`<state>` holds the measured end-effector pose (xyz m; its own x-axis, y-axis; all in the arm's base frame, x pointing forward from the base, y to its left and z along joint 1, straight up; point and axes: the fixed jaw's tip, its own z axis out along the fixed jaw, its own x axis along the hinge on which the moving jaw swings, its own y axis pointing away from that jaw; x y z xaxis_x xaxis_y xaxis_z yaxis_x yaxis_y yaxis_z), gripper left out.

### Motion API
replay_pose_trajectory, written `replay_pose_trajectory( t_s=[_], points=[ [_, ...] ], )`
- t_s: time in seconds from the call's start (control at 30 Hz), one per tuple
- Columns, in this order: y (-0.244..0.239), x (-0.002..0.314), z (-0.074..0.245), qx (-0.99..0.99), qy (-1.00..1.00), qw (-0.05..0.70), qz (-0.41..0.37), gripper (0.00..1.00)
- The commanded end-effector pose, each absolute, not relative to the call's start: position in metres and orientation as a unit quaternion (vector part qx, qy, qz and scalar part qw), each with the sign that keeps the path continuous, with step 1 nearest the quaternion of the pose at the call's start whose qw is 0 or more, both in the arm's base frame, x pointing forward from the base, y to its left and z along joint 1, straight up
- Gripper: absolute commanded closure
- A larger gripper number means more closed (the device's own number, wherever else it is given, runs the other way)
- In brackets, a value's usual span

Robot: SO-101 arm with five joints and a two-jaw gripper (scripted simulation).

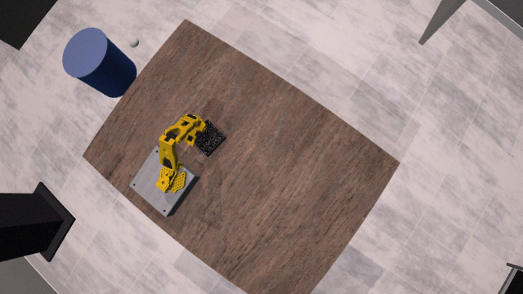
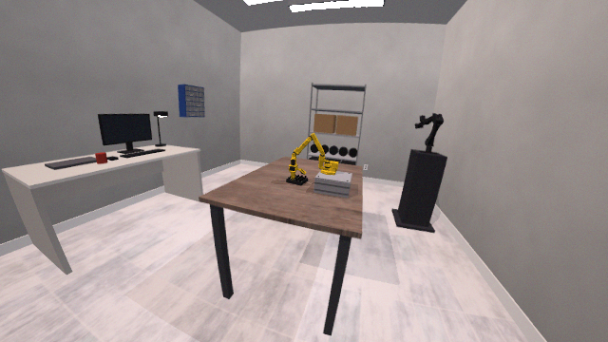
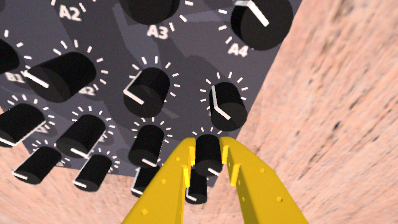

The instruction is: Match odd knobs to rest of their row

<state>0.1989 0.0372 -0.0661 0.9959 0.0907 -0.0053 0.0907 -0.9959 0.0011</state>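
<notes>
The black knob box (image 1: 210,138) lies on the wooden table next to the yellow arm (image 1: 180,135); it also shows in the exterior view (image 2: 296,180). In the wrist view the box face (image 3: 150,75) fills the upper left, with white marks and labels A2, A3, A4. My gripper (image 3: 207,159) is shut on the third knob down in the right-hand column, the C4 knob (image 3: 207,152), one yellow finger on each side. The A4 knob (image 3: 260,17) and the B4 knob (image 3: 227,105) stand above it. The knob below it is partly hidden by the fingers.
The arm stands on a grey base block (image 1: 163,185) near the table's left edge. A blue cylinder (image 1: 98,61) and a small ball (image 1: 134,42) are on the floor beyond the table. A desk (image 2: 95,166), a shelf (image 2: 337,123) and a black pedestal (image 2: 420,190) stand around the room.
</notes>
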Motion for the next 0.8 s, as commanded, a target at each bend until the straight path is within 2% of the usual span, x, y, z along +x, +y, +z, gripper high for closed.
replay_pose_trajectory(
  t_s=[0.0,0.77],
  points=[
    [0.0376,0.1979,-0.0659,0.999,0.045,0.001,-0.003,0.94],
    [0.0371,0.1981,-0.0637,0.999,0.045,0.001,-0.003,0.92]
  ],
)
